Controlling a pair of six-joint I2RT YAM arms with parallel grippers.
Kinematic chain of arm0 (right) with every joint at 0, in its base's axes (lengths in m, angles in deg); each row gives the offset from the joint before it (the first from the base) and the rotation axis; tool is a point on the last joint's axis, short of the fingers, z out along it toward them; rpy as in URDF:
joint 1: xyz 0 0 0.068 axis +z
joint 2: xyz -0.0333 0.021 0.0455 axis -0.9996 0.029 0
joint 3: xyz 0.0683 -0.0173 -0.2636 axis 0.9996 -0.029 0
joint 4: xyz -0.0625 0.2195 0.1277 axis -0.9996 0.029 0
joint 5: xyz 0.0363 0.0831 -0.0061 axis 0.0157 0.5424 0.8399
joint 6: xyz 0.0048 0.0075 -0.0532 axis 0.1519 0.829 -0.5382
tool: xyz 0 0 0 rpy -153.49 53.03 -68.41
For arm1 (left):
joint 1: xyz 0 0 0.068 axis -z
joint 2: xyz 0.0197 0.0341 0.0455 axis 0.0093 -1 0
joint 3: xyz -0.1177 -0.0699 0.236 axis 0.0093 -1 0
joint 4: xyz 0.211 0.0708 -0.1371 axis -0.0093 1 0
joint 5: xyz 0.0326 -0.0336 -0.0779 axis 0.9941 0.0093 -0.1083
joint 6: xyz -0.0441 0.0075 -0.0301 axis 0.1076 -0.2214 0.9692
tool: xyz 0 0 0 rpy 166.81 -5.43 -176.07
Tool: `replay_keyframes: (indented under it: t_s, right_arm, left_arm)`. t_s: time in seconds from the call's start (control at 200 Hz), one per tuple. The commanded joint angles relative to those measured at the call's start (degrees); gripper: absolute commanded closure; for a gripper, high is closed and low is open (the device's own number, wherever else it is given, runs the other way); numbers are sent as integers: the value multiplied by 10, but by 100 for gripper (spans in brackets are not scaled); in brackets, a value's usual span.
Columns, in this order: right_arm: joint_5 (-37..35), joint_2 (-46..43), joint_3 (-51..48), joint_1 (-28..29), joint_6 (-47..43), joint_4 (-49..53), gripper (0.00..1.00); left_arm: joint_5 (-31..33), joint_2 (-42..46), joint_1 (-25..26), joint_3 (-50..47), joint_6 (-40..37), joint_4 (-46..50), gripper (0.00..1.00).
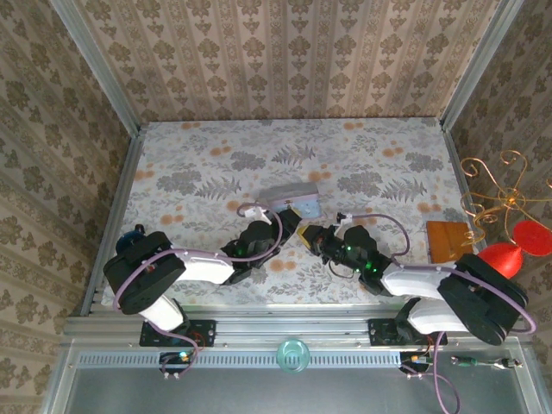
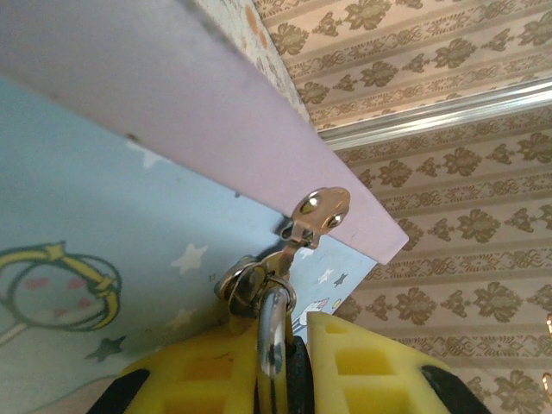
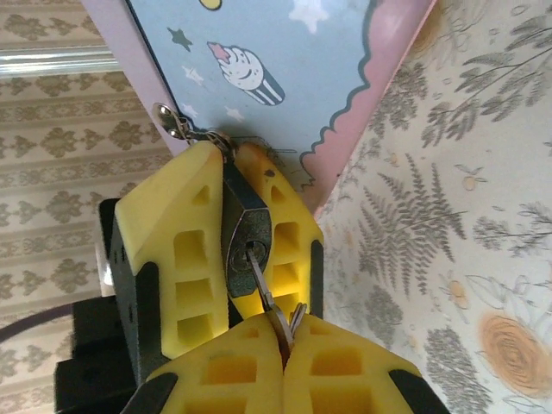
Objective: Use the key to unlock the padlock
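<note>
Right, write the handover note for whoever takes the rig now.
Left hand: shut on the padlock, holding it at the latch of the box.
Right hand: shut on the key.
Done: the key's tip sits in the keyhole.
The shackle runs through the box's metal latch; I cannot tell whether it has been released.
Left: probably turn the key, then draw the shackle out.
</note>
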Motion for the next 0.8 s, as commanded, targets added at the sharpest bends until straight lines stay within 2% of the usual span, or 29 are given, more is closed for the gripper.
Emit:
replay_keyframes:
  t_s: [0.0,0.12,0.245,0.375,0.57,0.795]
  right_arm:
    - [-60,-35,45,-7,-69,71,100]
    - [-30,-27,21,-42,-58,39,100]
    - [19,-9,12,-71,-57,-11,100]
    - [73,2,32,-71,-85,20,100]
    - [62,16,-7,-63,-57,-25,100]
    - [36,6,-3,-30,-55,-4,100]
  left_arm:
    - [-115,21,56,32,-22,-3,100]
    - [-107,42,55,30,-35,20,100]
    - [-96,57,47,10,-37,-5,100]
    - [-63,77,35,-5,-49,-2,100]
    - [-29,78,17,8,-72,-4,100]
    - [20,83,15,-31,-53,0,100]
